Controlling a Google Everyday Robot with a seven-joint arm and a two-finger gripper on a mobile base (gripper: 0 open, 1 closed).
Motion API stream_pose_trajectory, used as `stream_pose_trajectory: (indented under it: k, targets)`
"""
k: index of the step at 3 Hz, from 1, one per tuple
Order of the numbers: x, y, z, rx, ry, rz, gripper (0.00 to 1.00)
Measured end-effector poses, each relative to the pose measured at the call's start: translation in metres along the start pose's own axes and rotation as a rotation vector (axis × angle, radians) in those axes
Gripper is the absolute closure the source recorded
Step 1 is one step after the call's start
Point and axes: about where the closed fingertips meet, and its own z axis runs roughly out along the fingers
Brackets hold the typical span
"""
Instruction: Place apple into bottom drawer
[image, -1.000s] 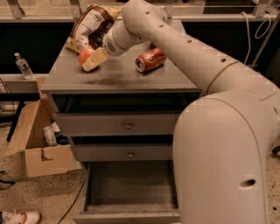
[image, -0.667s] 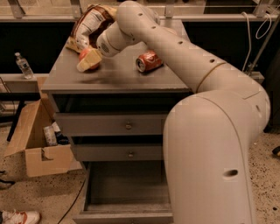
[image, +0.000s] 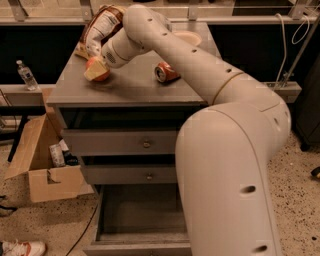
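Arm (image: 200, 65) swung nearer camera; gripper (image: 96, 71) low over cabinet top (image: 130, 90), fingers (image: 91, 75) closing around apple (image: 101, 65). Firm, smooth, light: hold across middle. Open bottom drawer (image: 135, 210) well below fingers.

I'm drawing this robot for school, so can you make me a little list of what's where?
Apple: small round orange-red apple, on the grey cabinet top
Tool: tool, down at the apple
Bottom drawer: deep grey wooden bottom drawer, pulled open, apple not in it
Can: red soda can, lying on its side, right of the apple
Floor: open cardboard box, left of the cabinet
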Motion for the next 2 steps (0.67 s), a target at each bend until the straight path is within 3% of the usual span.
stream_pose_trajectory:
  k: [1, 2]
  targets:
    - [-0.005, 0.01, -0.015, 0.009, -0.025, -0.002, 0.81]
    - [0.001, 0.029, -0.079, 0.06, -0.089, -0.012, 1.0]
